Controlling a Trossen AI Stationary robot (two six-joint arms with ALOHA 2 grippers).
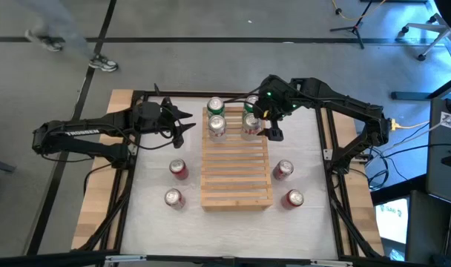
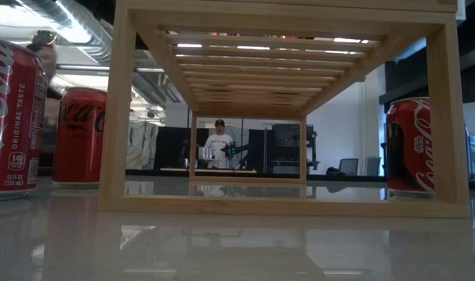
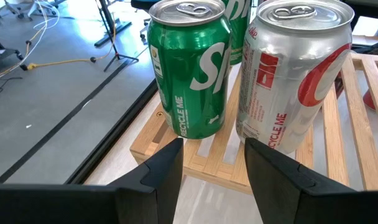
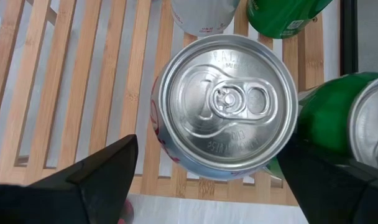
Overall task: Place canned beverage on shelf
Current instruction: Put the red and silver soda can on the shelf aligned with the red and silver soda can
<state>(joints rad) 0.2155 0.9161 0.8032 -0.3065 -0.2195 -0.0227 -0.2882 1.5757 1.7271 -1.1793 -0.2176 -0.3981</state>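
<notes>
The silver can (image 4: 225, 106) stands upright on the slats of the shelf (image 1: 236, 178) near its far right corner, just beside a green can (image 4: 329, 118), with another silver can (image 1: 216, 126) and a second green can (image 1: 215, 106) along the same far edge. The right gripper (image 4: 207, 180) sits directly above the silver can, its fingers (image 4: 96, 177) spread wide on either side and clear of the can wall, so the can appears released and standing on its own. To finish this step well, lift the right gripper straight up until the fingers clear the rim, with no sideways drift, because the green can stands close enough to be knocked. The left gripper (image 3: 211, 168) waits at the shelf's far left corner, fingers partly open and empty. Four red cans (image 1: 179, 169) remain on the desk (image 1: 151, 222), two on each side of the shelf. From the overhead camera the right arm covers part of the placed can and its green neighbour, so whether those two touch cannot be told. At desk height, only the shelf frame and red cans show; the cans on top are out of sight.
</notes>
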